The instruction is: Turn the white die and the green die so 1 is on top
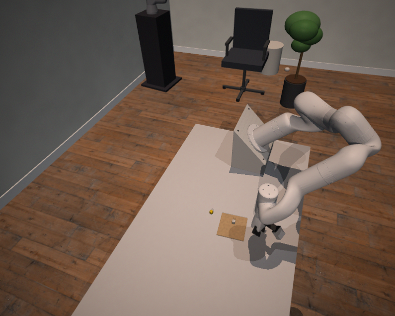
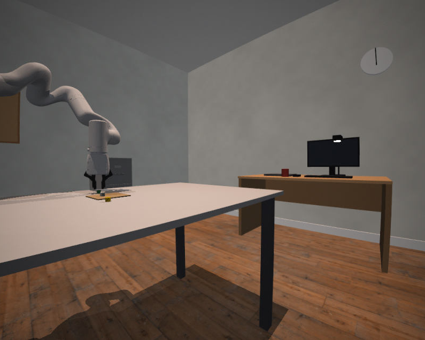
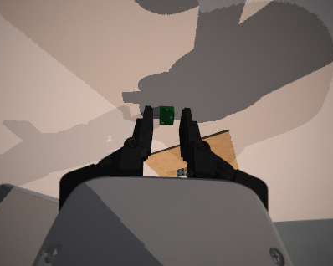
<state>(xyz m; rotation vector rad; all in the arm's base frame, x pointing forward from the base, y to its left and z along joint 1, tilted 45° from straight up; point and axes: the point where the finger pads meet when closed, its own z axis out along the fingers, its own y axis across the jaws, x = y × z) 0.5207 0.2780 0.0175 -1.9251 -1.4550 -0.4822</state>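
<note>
Possibly the empty, partly open hand (image 1: 266, 230) (image 2: 99, 187) (image 3: 166, 118), lowered off-line, knocks the green die (image 2: 98, 191) (image 3: 166, 115), just above the wrist view's centre, askew.

The room is dim, dark shadows of the arm lie on the pale tabletop (image 1: 177, 238) (image 2: 150, 205) (image 3: 282, 176), and the pictures look sharp, though the dice are too tiny to read well.

Surface finishes: green die (image 2: 98, 191) (image 3: 166, 115), with pale pips; white die (image 1: 233, 221) (image 2: 102, 194) (image 3: 181, 172), with dark pips; yellow die (image 1: 211, 211) (image 2: 107, 199); tan mat (image 1: 227, 231) (image 2: 121, 195) (image 3: 219, 146), with dark edge; black gripper fingers; brown plank-patterned floor (image 1: 105, 163) (image 2: 219, 263).
</note>
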